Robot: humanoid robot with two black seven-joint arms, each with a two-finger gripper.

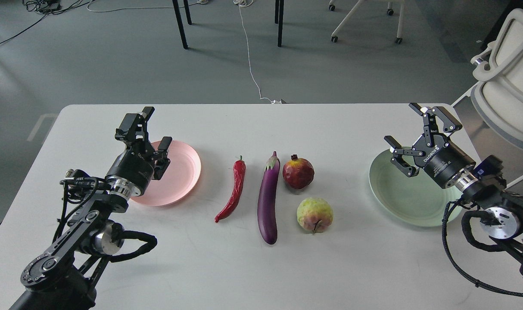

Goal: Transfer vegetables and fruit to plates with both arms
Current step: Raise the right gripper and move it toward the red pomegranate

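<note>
A curved red chili pepper (233, 190) and a long purple eggplant (269, 199) lie side by side at the table's middle. Right of them sit a dark red pomegranate (298, 172) and, nearer me, a yellow-green fruit (315, 215) with a pink blush. The pink plate (180, 173) lies at the left and holds nothing I can see, with my left gripper (156, 128) open over its left rim. The mint green plate (401, 194) lies bare at the right, and my right gripper (402, 126) hangs open above its far edge. Neither gripper holds anything.
The white table (261, 271) runs wide in front of the produce. Beyond its far edge are grey floor, a white cable (250, 69), table legs and chairs. A white chair (509, 64) stands close by the right corner.
</note>
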